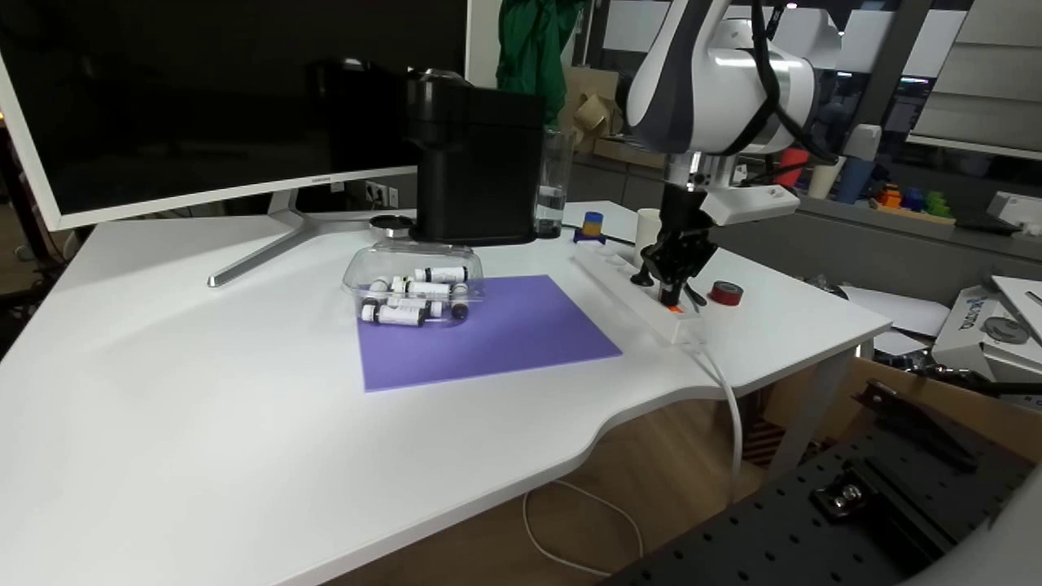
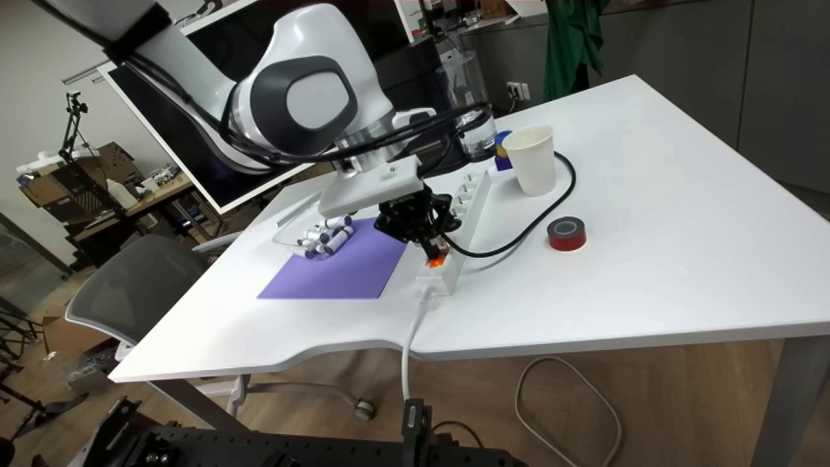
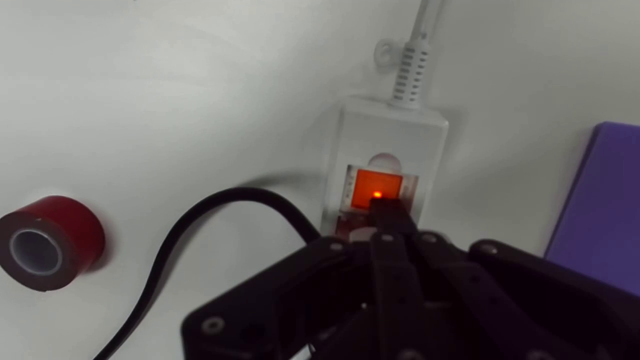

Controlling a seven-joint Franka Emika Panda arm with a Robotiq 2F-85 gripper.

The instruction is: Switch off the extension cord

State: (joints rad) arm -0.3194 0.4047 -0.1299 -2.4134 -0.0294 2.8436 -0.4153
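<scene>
The extension cord is a long white power strip, seen in both exterior views (image 1: 612, 273) (image 2: 477, 206) and in the wrist view (image 3: 395, 127). Its lit orange-red switch (image 3: 367, 184) is near the cable end and also shows in the exterior views (image 1: 674, 308) (image 2: 436, 263). A thin white cable (image 1: 735, 431) runs off the table edge. A dark plug (image 1: 642, 277) sits in the strip. My gripper (image 3: 393, 212) points down with its fingers together and empty. Its tip overlaps the switch's lower edge; whether it presses cannot be told. It also shows in both exterior views (image 1: 671, 296) (image 2: 430, 249).
A black cable (image 2: 528, 228) curves from the strip beside the gripper. A red tape roll (image 2: 566, 233) and a white cup (image 2: 532, 162) stand near the strip. A purple mat (image 1: 488, 334) and a clear box of vials (image 1: 354, 273) lie on the other side. A black machine (image 1: 480, 163) stands behind.
</scene>
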